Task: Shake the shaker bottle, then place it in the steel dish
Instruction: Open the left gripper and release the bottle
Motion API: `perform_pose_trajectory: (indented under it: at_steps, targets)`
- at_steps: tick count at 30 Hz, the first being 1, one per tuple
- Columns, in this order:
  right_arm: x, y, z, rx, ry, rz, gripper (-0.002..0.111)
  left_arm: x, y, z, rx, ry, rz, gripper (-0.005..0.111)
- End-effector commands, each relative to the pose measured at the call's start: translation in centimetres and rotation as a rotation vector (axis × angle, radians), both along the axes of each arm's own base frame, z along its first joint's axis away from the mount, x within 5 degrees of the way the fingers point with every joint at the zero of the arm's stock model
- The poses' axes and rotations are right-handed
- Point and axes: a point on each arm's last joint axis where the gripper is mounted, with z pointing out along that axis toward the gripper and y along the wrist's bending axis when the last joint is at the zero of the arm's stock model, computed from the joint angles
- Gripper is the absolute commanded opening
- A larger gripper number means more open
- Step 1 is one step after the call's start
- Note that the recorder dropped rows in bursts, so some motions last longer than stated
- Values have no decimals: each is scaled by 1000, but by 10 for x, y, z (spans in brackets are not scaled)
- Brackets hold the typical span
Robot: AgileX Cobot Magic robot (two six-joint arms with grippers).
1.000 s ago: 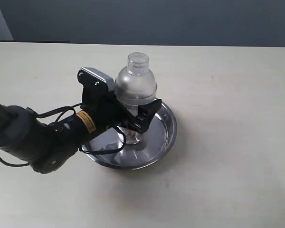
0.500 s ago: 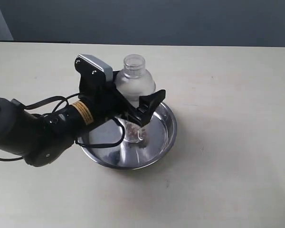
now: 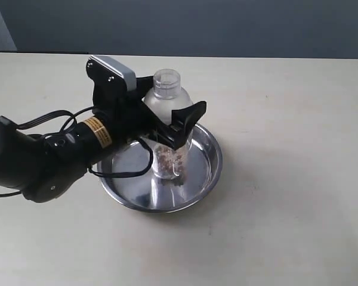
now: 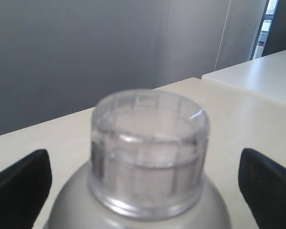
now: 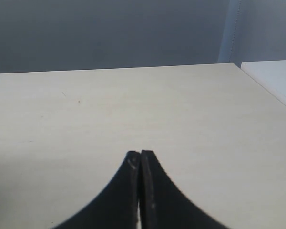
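Note:
The shaker bottle [image 3: 167, 102] stands upright in the steel dish [image 3: 207, 171], with brown granules showing low in its clear body. My left gripper [image 3: 170, 113] is up at the bottle's domed shoulder, open, one finger on each side and a gap to each. In the left wrist view the round cap [image 4: 149, 143] fills the middle, and the black fingertips [image 4: 20, 183] sit far out at both edges. My right gripper [image 5: 141, 155] is shut on nothing above bare table and does not show in the exterior view.
The dish sits mid-table on a pale tabletop [image 3: 286, 119]. My left arm [image 3: 42, 161] and its cables lie to the left of the dish. A dark wall runs behind the table's far edge.
The bottle still stands in the dish. My left gripper rose from the bottle's body to its shoulder.

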Motion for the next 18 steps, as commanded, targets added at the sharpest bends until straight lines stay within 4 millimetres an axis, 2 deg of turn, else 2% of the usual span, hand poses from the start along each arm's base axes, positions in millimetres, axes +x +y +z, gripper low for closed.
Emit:
perform_pose_trajectory:
  at_steps: [1, 12, 16, 18]
  targets:
    - [0, 0, 1, -6, -15, -4, -1, -2, 1, 13, 0, -50, 1, 105]
    - [0, 0, 1, -6, -15, -4, -1, -8, 7, 41, 30, -92, 28, 105]
    - [0, 0, 1, -6, -15, -4, -1, -14, 13, 62, 90, -117, 58, 103]
    - [0, 0, 1, -6, -15, -4, -1, -21, 19, 78, 117, -117, 80, 95]
